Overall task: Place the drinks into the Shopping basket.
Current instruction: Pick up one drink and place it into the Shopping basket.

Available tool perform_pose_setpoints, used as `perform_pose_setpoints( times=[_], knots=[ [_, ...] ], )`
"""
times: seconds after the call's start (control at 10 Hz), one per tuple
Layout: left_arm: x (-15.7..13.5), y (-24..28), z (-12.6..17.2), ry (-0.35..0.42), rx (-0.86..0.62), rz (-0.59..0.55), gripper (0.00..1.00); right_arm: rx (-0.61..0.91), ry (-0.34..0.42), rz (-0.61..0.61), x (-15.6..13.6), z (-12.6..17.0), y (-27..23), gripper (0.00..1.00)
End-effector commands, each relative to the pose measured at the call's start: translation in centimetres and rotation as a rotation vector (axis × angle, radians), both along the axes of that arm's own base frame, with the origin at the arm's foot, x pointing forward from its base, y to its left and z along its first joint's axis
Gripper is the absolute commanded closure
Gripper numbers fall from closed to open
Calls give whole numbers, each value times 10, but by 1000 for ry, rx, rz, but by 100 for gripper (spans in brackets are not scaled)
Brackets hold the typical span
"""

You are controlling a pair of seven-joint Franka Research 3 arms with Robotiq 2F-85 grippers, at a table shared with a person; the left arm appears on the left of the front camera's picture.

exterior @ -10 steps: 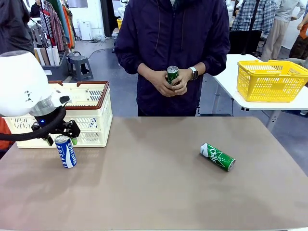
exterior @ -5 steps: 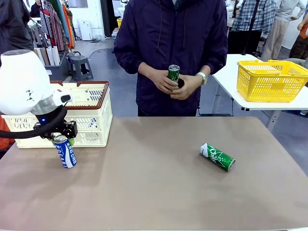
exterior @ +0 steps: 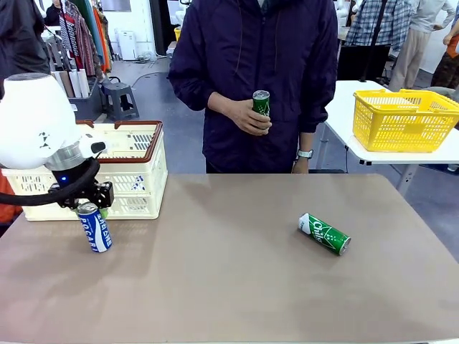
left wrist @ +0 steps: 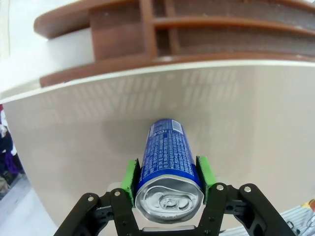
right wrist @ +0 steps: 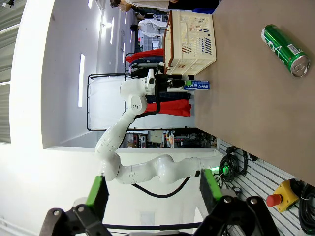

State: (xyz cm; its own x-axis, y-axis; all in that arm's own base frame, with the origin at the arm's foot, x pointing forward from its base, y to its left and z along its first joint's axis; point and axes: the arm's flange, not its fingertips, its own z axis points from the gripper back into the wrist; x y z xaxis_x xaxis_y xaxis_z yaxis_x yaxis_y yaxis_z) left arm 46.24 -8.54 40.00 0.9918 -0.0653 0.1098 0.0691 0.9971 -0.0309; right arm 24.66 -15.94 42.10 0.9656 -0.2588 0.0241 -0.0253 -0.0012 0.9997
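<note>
Left pincer [left wrist: 167, 169] grips the blue can [left wrist: 166, 145] just beside the Shopping basket [exterior: 152, 180]; right pincer [right wrist: 152, 189] gapes wide.

A robot lab hall: worktable [exterior: 229, 287], clothes rack [exterior: 86, 36], onlookers [exterior: 376, 29].

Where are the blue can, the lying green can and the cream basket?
blue can [exterior: 95, 229], front view, middle of its label.
lying green can [exterior: 325, 235], front view, middle of its side.
basket [exterior: 136, 190], front view, slotted front wall.
</note>
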Motion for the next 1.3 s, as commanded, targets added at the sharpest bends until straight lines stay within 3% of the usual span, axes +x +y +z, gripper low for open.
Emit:
perform_pose_setpoints(
  times=[0.0,0.1,0.3,0.4,0.5,0.6,0.7,0.9,1.2],
  knots=[
    [-2,3,25,-20,14,19,100,21,13,-6,1,7,1,0],
    [-5,9,53,-55,8,8,100,21,13,-6,1,7,1,0],
    [-5,26,139,-125,3,-2,100,21,13,-6,1,7,1,0],
    [6,36,180,-125,30,-13,100,21,13,-6,1,7,1,0],
    [25,47,216,-74,1,-76,100,21,13,-6,1,7,1,0],
    [51,62,246,-54,-27,-9,100,21,13,-6,1,7,1,0],
    [76,73,267,-102,-79,27,100,21,13,-6,1,7,1,0],
    [125,82,276,-209,-155,56,100,21,13,-6,1,7,1,0],
    [176,72,217,-169,-55,76,100,21,13,-6,1,7,1,0]
  ],
)
